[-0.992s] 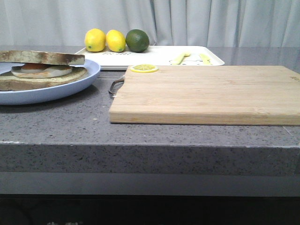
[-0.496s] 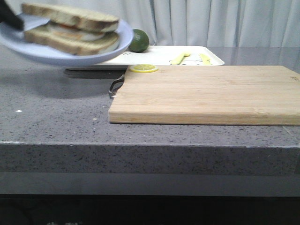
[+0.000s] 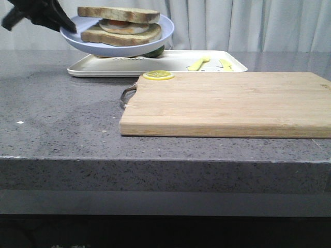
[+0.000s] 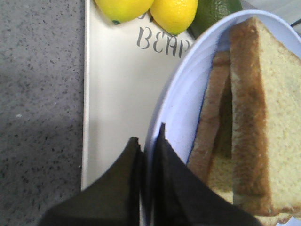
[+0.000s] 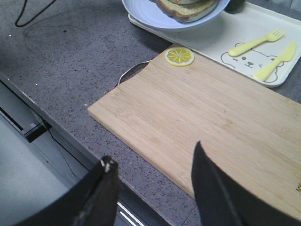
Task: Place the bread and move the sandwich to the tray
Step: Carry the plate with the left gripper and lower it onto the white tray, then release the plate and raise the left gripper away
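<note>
While the left gripper pinches the blue plate's rim, the sandwich hangs over the white tray. I'd keep it level and land clear of the lemons. Right gripper is spread, idle.

Sandwich on plate (aloft) above tray, behind cutting board.

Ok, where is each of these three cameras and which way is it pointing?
Front: low at the table edge, looking forward at the cutting board and tray; left pincer at upper left.
Left wrist: above the tray, looking down; its fingers clamp the plate rim beside the sandwich.
Right wrist: over the board; open right pincer below.
All three show tray, plate and sandwich.
</note>
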